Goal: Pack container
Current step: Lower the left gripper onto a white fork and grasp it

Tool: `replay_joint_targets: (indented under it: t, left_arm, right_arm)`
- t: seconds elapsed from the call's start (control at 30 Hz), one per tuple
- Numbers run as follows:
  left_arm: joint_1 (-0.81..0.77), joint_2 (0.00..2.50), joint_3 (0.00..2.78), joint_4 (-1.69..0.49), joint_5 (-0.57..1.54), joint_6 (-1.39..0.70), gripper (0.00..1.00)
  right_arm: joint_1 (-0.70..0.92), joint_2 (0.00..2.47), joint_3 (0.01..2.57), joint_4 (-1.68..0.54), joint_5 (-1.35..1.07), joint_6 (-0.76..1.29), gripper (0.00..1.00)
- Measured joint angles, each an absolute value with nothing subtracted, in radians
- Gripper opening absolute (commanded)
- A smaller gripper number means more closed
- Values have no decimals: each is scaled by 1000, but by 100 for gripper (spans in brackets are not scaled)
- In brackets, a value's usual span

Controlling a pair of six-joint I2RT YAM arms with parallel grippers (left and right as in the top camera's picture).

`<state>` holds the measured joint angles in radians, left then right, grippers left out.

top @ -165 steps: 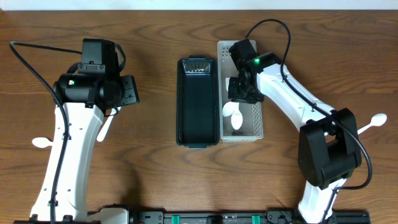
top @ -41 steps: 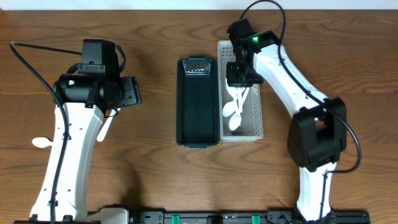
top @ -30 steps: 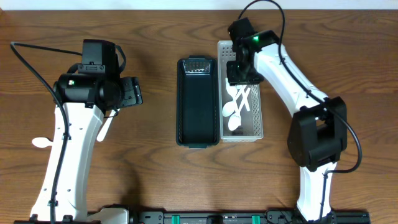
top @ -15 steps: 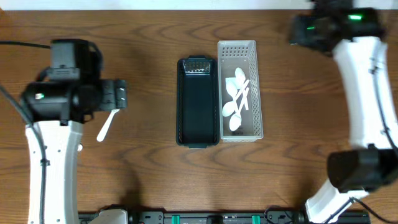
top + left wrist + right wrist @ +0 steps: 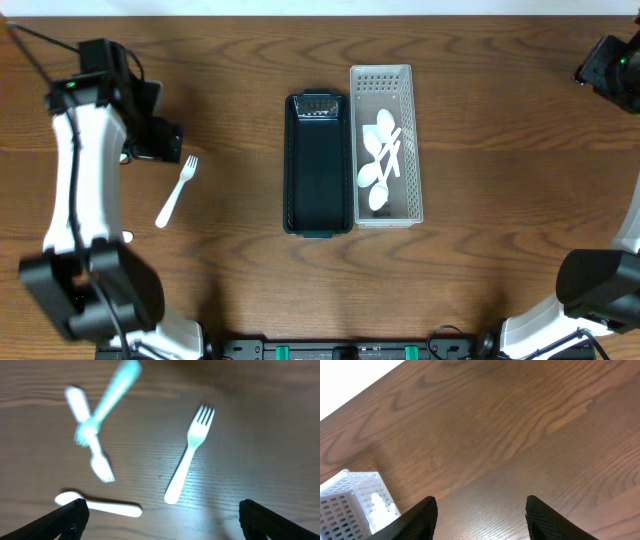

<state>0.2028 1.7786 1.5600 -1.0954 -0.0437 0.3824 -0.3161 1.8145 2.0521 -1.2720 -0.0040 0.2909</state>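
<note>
1. Where the left arm reaches over the left end of the brown wooden desk (image 5: pixel 250 290), the left fingers (image 5: pixel 70 517) are spread wide with nothing held between them.
2. Below them lies a white plastic fork (image 5: pixel 190 457). From overhead its long axis is diagonal: the tines point to the far edge and slightly right, and the handle trails near and left.
3. The left wrist view also shows a blurred second white fork (image 5: pixel 97 462), a white plastic spoon (image 5: pixel 97 506) lying crosswise and a pale blue streak that is too smeared to name.
4. At mid-desk the black rectangular plastic tray (image 5: pixel 318 165) has nothing in it. Its long axis runs from near to far.
5. Just beside it on the right, with long sides parallel, sits the white perforated plastic basket (image 5: pixel 410 130).
6. Several white plastic spoons (image 5: pixel 378 165) lie in the basket. They overlap, with their handles crossing, and run roughly along its length at a slight slant. I cannot tell their exact number.
7. The right fingers (image 5: pixel 420 520) are at the far right corner, well away from both containers. They are spread apart over bare wood, and only a corner of the basket shows at the left edge of their view.
</note>
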Motion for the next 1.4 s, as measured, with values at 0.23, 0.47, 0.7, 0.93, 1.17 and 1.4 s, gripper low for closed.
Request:
replay_joint_targets:
  t: [0.23, 0.47, 0.7, 0.93, 1.17, 1.4]
  left_arm:
    - [203, 2003, 1560, -1107, -2, 428, 99]
    - [203, 2105, 1558, -1087, 6, 446, 94]
    - [203, 2128, 1551, -1057, 13, 452, 87]
    - [202, 2149, 1515, -1013, 4, 454, 85]
    - [213, 2129, 1479, -990, 0, 458, 63]
    - [223, 2126, 1472, -991, -2, 460, 32]
  right_arm:
    - [-318, 1814, 2052, -1272, -4, 282, 60]
    - [-318, 1814, 2052, -1272, -4, 279, 61]
    - [-318, 1814, 2052, -1272, -4, 278, 61]
    - [-318, 1814, 2052, -1285, -4, 277, 60]
    - [-318, 1814, 2052, -1309, -4, 277, 59]
    - [-318, 1814, 2052, -1317, -4, 277, 59]
